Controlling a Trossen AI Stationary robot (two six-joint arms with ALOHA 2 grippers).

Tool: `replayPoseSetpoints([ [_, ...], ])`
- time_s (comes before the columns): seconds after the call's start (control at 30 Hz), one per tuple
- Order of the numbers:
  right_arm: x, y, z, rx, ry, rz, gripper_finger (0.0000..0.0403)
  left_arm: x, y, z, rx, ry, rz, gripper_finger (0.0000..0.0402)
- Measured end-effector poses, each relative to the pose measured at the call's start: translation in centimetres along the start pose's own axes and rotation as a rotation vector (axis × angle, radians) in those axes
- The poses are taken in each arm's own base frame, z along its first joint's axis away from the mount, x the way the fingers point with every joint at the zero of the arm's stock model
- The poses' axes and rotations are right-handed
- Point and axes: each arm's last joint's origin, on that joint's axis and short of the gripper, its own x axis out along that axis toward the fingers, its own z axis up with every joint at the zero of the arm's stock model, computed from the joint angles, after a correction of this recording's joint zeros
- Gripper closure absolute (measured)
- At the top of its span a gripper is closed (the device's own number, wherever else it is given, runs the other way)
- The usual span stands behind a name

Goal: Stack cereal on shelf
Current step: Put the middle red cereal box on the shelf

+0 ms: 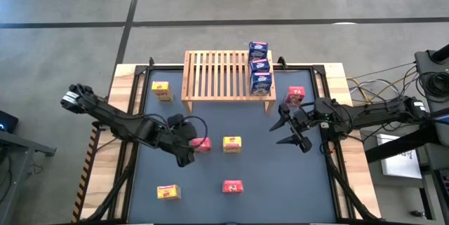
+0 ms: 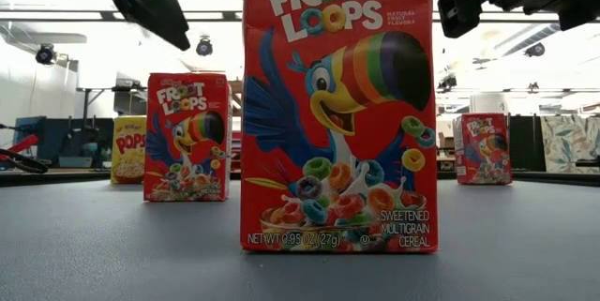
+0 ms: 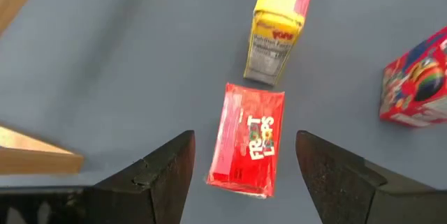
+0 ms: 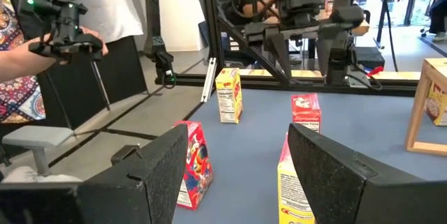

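Three blue boxes sit in a row on the right end of the shelf at the table's far side, leaving the slats to their left free for the rest; three yellow and three red boxes remain on the mat. The left gripper hangs open directly over a red box standing upright near centre, fingers straddling it, apparently lined up for a pick. The right gripper, open and empty, waits beside the shelf's right leg.

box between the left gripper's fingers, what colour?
Red, a Froot Loops box standing upright under the open left gripper. Left wrist view shows it best.
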Motion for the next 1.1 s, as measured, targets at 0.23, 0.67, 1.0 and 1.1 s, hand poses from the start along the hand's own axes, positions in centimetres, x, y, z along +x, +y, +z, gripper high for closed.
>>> replayPoseSetpoints([
  [0.23, 0.0, -0.1, 0.0, 0.002, 0.002, -0.015, 0.0168, 0.2, 0.1, -0.1, -0.056, -0.116, -0.029, 0.017],
  [0.67, 0.0, -0.1, -0.1, -0.001, 0.003, -0.032, 0.0168, 1.5, -1.5, 1.2, 0.11, -0.228, -0.095, 0.017],
  [1.0, 0.0, -0.1, -0.1, -0.003, 0.003, -0.033, 0.0168, 2.7, -0.4, -1.0, 0.027, -0.076, -0.06, 0.017],
  [1.1, 0.0, -0.1, -0.1, -0.011, 0.003, -0.032, 0.0168, 2.9, -0.1, -1.5, -0.001, -0.08, -0.04, 0.0169],
])
